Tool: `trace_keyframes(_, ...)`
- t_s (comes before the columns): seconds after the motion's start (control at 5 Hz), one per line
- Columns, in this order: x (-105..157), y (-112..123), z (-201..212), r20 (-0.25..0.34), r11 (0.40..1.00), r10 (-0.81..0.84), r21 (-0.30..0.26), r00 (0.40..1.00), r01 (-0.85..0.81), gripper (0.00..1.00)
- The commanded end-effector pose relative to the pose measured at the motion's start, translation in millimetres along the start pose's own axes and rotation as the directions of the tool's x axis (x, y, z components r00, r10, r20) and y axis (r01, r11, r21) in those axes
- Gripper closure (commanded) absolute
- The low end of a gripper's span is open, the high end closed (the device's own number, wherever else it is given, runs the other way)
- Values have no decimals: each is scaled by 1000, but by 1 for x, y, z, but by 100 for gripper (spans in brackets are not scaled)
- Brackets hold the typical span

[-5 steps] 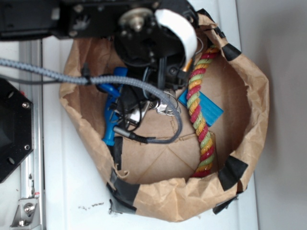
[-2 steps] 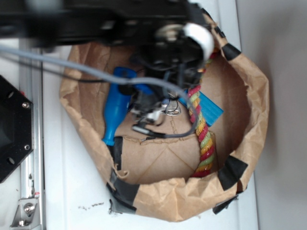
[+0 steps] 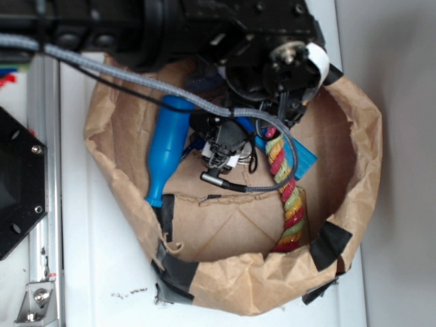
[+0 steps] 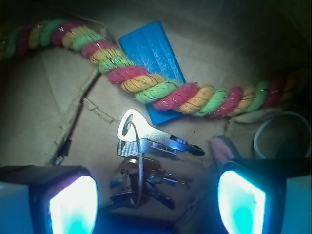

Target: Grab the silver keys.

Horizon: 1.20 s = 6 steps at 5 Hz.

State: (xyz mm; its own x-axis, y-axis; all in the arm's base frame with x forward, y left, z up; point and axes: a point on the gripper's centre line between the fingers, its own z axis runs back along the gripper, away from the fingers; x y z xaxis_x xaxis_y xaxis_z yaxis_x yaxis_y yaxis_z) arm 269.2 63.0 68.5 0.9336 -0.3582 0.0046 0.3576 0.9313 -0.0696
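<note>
The silver keys (image 4: 146,146) lie on a ring on the brown paper floor of the bag, fanned out, directly between my open gripper (image 4: 157,202). Its two glowing pads (image 4: 73,207) stand on either side of the bunch, not touching it. A bit of pink and grey plush (image 4: 222,148) shows beside the right finger. In the exterior view the gripper (image 3: 223,151) hangs low inside the bag, with the keys (image 3: 241,162) glinting just right of it.
A striped rope (image 4: 146,83) (image 3: 286,184) runs just beyond the keys, lying over a flat blue card (image 4: 151,53) (image 3: 304,158). A large blue bottle (image 3: 165,153) lies left of the gripper. The crumpled paper bag wall (image 3: 361,157) rings everything. A grey cable (image 3: 136,82) crosses the bag.
The arm has swung to the right across the bag, uncovering the blue bottle. The gripper now sits over the keys, nearer the rope.
</note>
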Motion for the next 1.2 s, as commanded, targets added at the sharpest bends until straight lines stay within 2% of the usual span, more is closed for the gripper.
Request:
trace_keyframes(0.0, -4, -2, -2, 20, 998, -55, 37, 998, 54, 0)
trace_keyframes(0.6, -4, -2, -2, 20, 998, -55, 37, 998, 54, 0)
trace_keyframes(0.8, 0, -2, -22, 61, 998, 46, 34, 997, -48, 0)
trace_keyframes(1.0, -1, -3, -38, 98, 999, 33, 22, 995, -35, 0)
